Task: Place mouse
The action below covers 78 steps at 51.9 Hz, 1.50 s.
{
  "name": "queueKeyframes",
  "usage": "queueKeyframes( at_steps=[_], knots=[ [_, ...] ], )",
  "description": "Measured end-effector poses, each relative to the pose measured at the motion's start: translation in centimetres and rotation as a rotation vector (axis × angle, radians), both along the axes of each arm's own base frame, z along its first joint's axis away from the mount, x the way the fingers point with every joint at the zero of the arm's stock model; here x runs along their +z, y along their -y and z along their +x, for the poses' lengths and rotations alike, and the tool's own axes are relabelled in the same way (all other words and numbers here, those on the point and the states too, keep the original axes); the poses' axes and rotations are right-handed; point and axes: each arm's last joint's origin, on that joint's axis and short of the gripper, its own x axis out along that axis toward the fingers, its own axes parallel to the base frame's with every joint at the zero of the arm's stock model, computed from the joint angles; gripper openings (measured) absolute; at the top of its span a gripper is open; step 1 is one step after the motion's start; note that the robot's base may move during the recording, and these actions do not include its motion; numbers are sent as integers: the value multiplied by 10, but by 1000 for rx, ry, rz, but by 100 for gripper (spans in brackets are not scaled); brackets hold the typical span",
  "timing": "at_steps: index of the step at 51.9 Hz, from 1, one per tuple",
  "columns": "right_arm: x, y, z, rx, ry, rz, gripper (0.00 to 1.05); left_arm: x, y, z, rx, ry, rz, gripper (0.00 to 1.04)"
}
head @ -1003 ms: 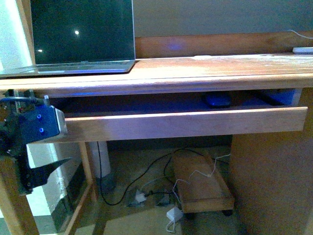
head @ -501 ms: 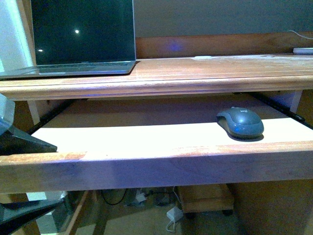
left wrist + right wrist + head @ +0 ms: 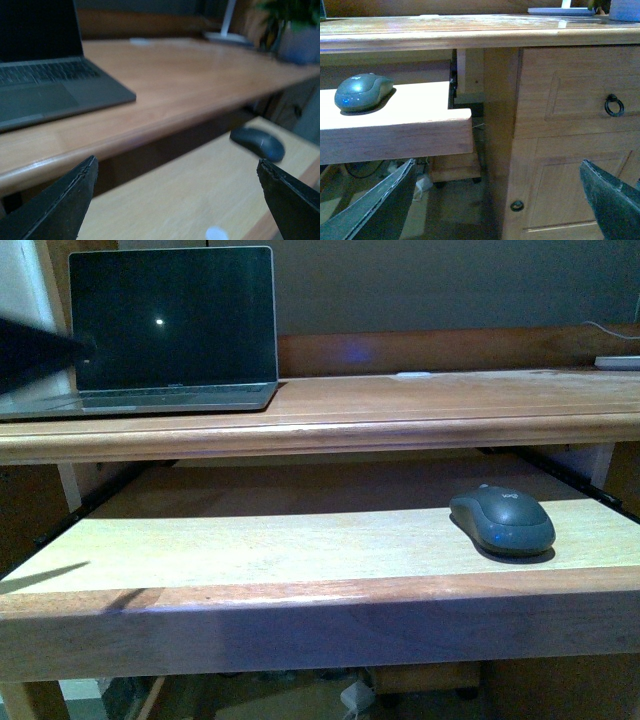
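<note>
- Mouse [image 3: 502, 521]: you see the dark grey mouse lying flat on the pale pull-out tray [image 3: 250, 545]. It sits toward the tray's right end, near the front lip, and touches nothing else.
- Desk top [image 3: 420, 400]: it overhangs the rear of the tray. The open laptop [image 3: 172, 325] stands at its left end with a dark screen, well apart from the mouse.
- Left gripper [image 3: 176, 170]: in the left wrist view you see its 2 dark fingers [image 3: 70, 200] spread wide with nothing held between them. The mouse lies on the tray beyond them, clear of both fingers and nearer 1 of them.
- Right gripper [image 3: 497, 170]: in the right wrist view its 2 fingers [image 3: 375, 210] also stand wide apart and empty. This view faces the tray's right end and the wooden cabinet [image 3: 560, 150] beside it.
- Cabinet detail: note 1 dark ring pull [image 3: 614, 105] on the drawer front and 1 small round knob [image 3: 517, 205] on the panel beneath.
- Contact: neither claw touches the mouse in any view.
</note>
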Motion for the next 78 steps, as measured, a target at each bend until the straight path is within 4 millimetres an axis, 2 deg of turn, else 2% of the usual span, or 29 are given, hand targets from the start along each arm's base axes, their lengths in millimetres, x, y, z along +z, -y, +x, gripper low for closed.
queueKeyframes(
  at_steps=[2, 6, 9, 13, 18, 22, 27, 30, 34, 38, 43, 45, 48, 51, 55, 57, 62, 64, 70, 78],
  knots=[
    [0, 0, 0, 0, 0, 0, 97, 9, 1, -10, 40, 1, -48, 97],
    [0, 0, 0, 0, 0, 0, 97, 15, 0, -29, 91, -5, -120, 97],
    [0, 0, 0, 0, 0, 0, 97, 15, -1, -54, 137, -15, -184, 97],
    [0, 0, 0, 0, 0, 0, 97, 13, -1, -75, 213, -19, -207, 96],
    [0, 0, 0, 0, 0, 0, 97, 5, -2, -105, 486, -44, -126, 82],
    [0, 0, 0, 0, 0, 0, 97, -15, -11, -134, 650, -62, -10, 69],
    [0, 0, 0, 0, 0, 0, 97, -41, -15, -164, 702, -34, 56, 50],
    [0, 0, 0, 2, -2, 1, 97, -48, -15, -168, 701, -3, 67, 38],
    [2, -2, 6, 84, -113, 44, 97, -60, -15, -169, 700, -1, 81, 20],
    [28, -6, 26, 88, -111, 70, 97, -71, -15, -168, 700, -6, 88, 4],
    [79, -17, 62, 97, -39, 81, 97, -80, -15, -168, 700, -2, 91, 3],
    [94, -24, 75, 107, -38, 80, 97, -83, -15, -168, 700, -3, 91, 3],
    [118, -44, 99, 162, -46, 65, 97, -88, -15, -168, 700, -3, 91, 3],
    [131, -64, 114, 215, -71, 49, 97, -92, -15, -168, 700, -4, 92, 3],
    [135, -85, 125, 290, -125, 23, 97, -94, -15, -169, 700, -3, 92, 3],
    [138, -104, 128, 360, -162, -4, 97, -96, -15, -169, 700, -1, 91, 3],
    [140, -146, 126, 477, -203, -99, 97, -101, -15, -169, 700, -2, 91, 3],
    [139, -157, 125, 491, -217, -128, 97, -102, -15, -169, 700, -2, 91, 3],
    [132, -172, 127, 487, -266, -179, 97, -105, -15, -169, 700, -2, 91, 3],
    [118, -182, 133, 411, -341, -232, 97, -108, -15, -169, 700, -3, 92, 3]
  ],
)
